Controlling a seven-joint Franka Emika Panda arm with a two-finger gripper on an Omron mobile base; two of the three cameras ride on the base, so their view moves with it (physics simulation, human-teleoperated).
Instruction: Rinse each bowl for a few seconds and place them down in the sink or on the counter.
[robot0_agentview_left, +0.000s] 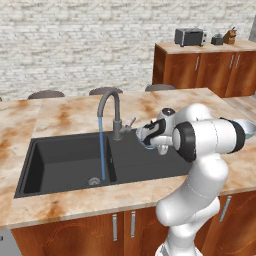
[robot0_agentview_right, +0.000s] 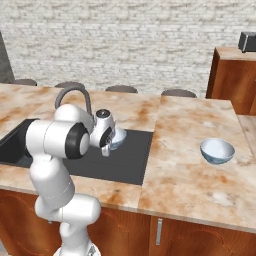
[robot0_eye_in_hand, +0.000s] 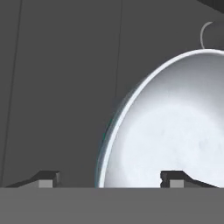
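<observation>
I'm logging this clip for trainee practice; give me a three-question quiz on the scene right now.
1. True or false: water is running from the faucet.
2. Where does the second bowl sit? A) in the basin B) on the counter C) on the drainboard
3. Fill in: the fingers straddle the rim of a ___ on the drainboard.

Key: 1 true; 2 B; 3 bowl.
</observation>
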